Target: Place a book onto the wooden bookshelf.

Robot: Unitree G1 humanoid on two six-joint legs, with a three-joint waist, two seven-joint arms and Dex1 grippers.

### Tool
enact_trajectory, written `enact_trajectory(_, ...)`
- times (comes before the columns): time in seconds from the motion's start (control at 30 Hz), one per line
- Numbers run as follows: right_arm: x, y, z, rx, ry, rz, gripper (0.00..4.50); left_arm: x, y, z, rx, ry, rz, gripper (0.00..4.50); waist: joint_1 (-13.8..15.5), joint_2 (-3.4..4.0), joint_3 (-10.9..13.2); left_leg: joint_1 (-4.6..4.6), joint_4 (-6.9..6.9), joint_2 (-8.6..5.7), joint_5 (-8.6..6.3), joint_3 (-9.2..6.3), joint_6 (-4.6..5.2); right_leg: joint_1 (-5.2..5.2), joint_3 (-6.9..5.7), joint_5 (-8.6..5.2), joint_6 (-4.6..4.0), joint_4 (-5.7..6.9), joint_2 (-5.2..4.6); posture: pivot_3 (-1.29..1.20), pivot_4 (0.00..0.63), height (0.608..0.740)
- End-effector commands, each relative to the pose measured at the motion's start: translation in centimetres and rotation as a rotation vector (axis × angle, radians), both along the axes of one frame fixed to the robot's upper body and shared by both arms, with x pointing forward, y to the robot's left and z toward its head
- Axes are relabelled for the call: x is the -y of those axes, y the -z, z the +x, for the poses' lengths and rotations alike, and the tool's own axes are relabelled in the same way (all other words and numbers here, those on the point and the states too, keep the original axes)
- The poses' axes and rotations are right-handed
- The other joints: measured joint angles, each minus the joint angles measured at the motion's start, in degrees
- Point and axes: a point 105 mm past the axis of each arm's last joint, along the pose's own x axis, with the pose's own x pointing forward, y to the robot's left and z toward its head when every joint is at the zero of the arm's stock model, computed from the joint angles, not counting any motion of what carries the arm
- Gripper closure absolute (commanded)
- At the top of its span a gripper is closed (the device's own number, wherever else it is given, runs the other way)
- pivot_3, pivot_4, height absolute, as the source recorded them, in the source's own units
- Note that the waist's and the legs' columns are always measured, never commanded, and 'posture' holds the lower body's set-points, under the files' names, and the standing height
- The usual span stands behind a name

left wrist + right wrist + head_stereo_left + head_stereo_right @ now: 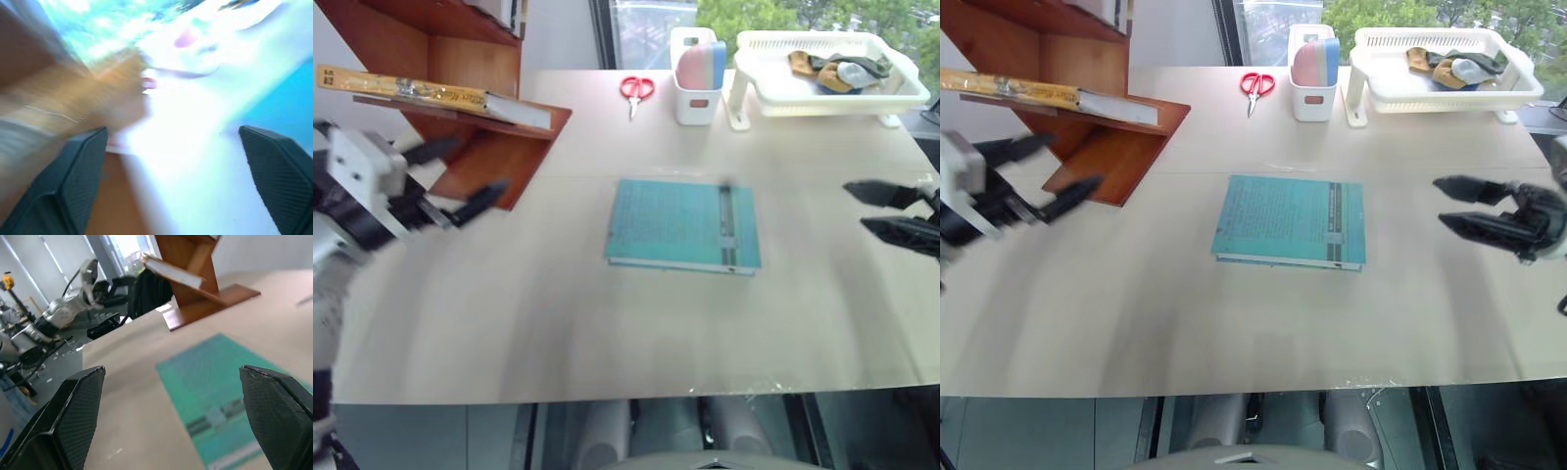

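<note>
Both jaws released and empty, book [431,94] on wooden bookshelf [499,147] above left jaws [450,178].

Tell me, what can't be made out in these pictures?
- Yellow book on the bookshelf: title lettering too small from the head views.
- Contents of the white basket: half hidden behind its wall.
- Left wrist view: motion blur smears everything beyond the left gripper.

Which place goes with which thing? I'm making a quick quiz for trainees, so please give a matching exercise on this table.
Things:
1. yellow-orange book
2. teal book
3. red scissors
4. white basket tray

Places:
A. flat at the table's middle
B. far right corner of the table
C. on the wooden bookshelf plank
D. far edge, beside the white pen holder

Pairs: 1-C, 2-A, 3-D, 4-B
</note>
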Motion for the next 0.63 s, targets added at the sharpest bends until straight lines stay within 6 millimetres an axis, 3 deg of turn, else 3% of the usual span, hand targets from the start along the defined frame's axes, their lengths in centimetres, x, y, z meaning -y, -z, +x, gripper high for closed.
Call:
enact_trajectory(0.03,-0.2,1.7,0.8,0.054,0.087,-0.088,0.0,3.2,1.3,-1.5,-0.091,0.064,-0.08,0.02,0.04,0.0,0.0,0.12,0.01,0.0,0.0,0.01,0.0,0.11,0.01,0.0,0.0,0.02,0.0,0.0,0.15,0.74)
enact_trajectory(0.17,0.3,5.7,1.9,0.026,0.213,-0.195,0.0,4.4,5.8,-1.3,-0.217,0.005,-0.085,0.02,0.18,0.04,-0.04,0.93,-0.01,-0.05,-0.01,0.06,-0.01,0.96,0.05,-0.02,-0.01,-0.2,0.05,0.0,0.15,0.74)
enact_trajectory(0.4,1.4,12.5,2.1,0.034,0.37,-0.382,0.0,6.7,11.2,-1.6,-0.349,0.014,-0.178,0.02,0.53,-0.03,-0.09,0.91,0.02,-0.07,-0.01,0.03,-0.01,1.0,0.1,-0.01,0.0,-0.23,0.1,0.0,0.15,0.74)
enact_trajectory(0.5,1.7,14.0,1.5,0.043,0.391,-0.421,0.0,6.7,12.8,-1.9,-0.369,0.008,-0.17,0.02,0.54,-0.01,-0.12,0.91,-0.03,-0.07,-0.01,0.01,-0.02,0.98,0.09,-0.01,-0.01,-0.26,0.12,0.0,0.15,0.74)
enact_trajectory(0.63,2.4,14.3,1.6,0.073,0.443,-0.432,0.0,6.5,13.6,-1.8,-0.354,-0.009,-0.121,0.02,0.35,-0.01,-0.12,0.97,-0.06,-0.09,-0.01,0.07,-0.02,1.0,0.16,-0.01,-0.01,-0.26,0.14,0.0,0.15,0.74)
